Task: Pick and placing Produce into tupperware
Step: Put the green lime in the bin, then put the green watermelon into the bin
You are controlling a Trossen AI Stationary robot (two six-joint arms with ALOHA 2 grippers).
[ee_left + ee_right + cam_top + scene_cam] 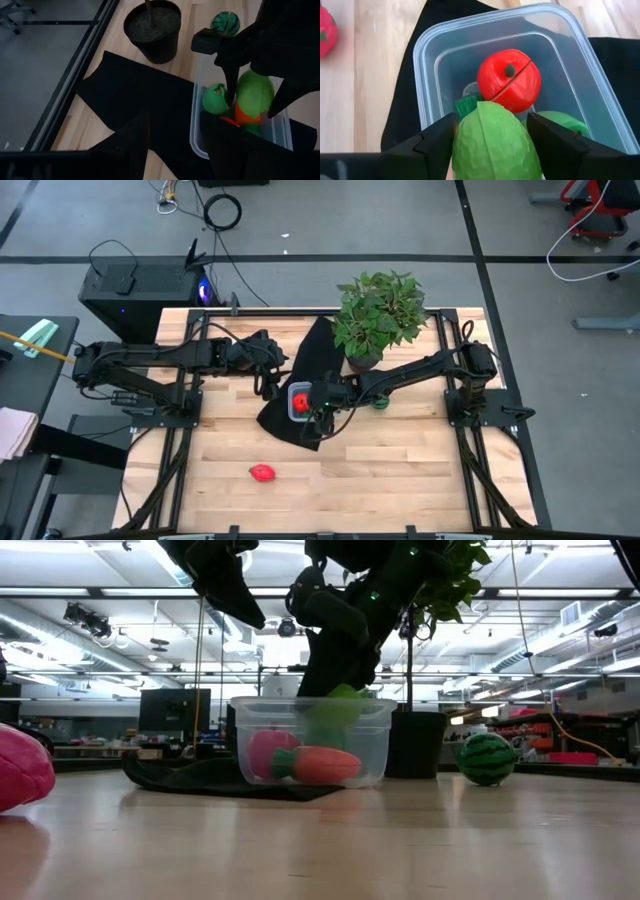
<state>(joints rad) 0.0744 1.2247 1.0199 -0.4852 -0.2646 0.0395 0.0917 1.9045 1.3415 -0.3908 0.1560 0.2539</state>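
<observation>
The clear tupperware [427, 60] stands on a black cloth [315, 355]. It holds a red piece [509, 80], a bright green piece [562, 122] and an orange piece [322, 765]. My right gripper [492, 125] is above the box, shut on the second bright green piece [492, 145]. My left gripper [175, 150] is partly shut, hovering over the cloth just left of the box [200, 135]. The dark green striped ball [487, 758] rests on the table right of the box. The other red piece [262, 473] lies on the table nearer the front edge. My right gripper pinches the bright green piece by its two opposite sides [465, 140] between both fingers [432, 142]. The fingers come from above, pointing down. The piece is lifted and sits at the height of the box's rim [340, 705], over the box's inside.
A potted plant [378, 315] stands at the table's far side, its black pot [152, 30] right behind the cloth and close to the right arm. Bare wooden table [380, 470] spreads toward the near edge.
</observation>
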